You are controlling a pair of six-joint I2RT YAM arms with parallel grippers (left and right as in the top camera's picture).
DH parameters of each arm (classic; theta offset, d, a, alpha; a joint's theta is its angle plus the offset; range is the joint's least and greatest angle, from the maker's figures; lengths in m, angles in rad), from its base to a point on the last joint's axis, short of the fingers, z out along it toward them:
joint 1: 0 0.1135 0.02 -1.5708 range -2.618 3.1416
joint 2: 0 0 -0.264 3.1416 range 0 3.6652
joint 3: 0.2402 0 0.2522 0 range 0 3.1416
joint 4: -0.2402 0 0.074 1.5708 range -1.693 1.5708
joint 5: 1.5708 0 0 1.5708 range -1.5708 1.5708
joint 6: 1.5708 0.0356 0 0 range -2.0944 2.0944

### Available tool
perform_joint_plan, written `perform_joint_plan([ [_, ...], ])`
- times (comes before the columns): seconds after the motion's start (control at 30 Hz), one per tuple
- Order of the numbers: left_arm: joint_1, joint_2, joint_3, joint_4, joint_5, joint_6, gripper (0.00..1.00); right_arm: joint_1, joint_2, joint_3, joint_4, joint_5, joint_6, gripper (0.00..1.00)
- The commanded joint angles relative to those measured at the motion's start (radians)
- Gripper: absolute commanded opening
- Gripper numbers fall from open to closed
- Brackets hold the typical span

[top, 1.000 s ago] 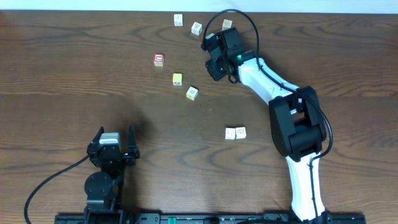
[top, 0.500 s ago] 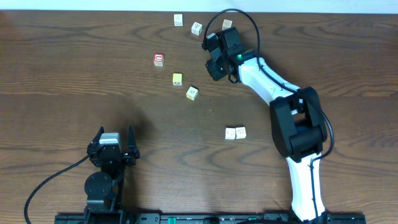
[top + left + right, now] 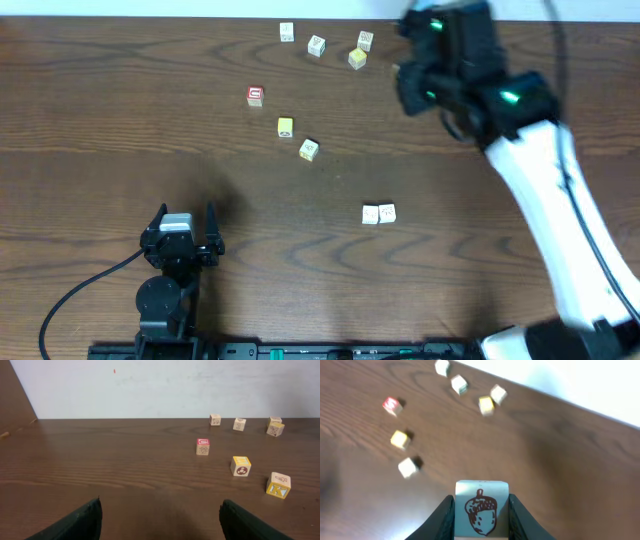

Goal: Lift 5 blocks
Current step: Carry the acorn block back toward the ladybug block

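**Fingers [image 3: 445, 520] clamped on the acorn block [image 3: 481, 507]**

Pinched between both sides of the right gripper [image 3: 481, 517], cream face with the printed acorn turned to the wrist camera, held high above the table [image 3: 100, 120]. Spread wide and gripping nothing on the other side: left gripper [image 3: 185, 214], low near the front edge. Scattered on the wood below: far-edge row of three cream blocks [image 3: 316, 45], with a yellow far block [image 3: 357, 59] just beside the rightmost one. Nearer the middle, a yellow middle block [image 3: 286, 126] and the K block [image 3: 308, 149], close but apart. Red-faced cube [image 3: 255, 96] up and left of those two. Paired blocks [image 3: 370, 214] side by side, touching, toward the near right.
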Motion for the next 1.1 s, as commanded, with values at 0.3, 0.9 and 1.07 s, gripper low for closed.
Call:
perform_joint_plan([
  [0.3,-0.004,-0.002,-0.017,-0.042,-0.012,-0.008,0.75,0.04,-0.429,-0.704,0.092,0.095,0.306,0.01],
  [0.9,-0.004,-0.002,-0.017,-0.041,-0.012,-0.008,0.75,0.13,-0.41,-1.185,0.539,0.049,0.497,0.11],
  [1.07,-0.004,-0.002,-0.017,-0.042,-0.012,-0.008,0.76,0.13,-0.306,-1.185,0.623,0.045,0.497,0.1],
])
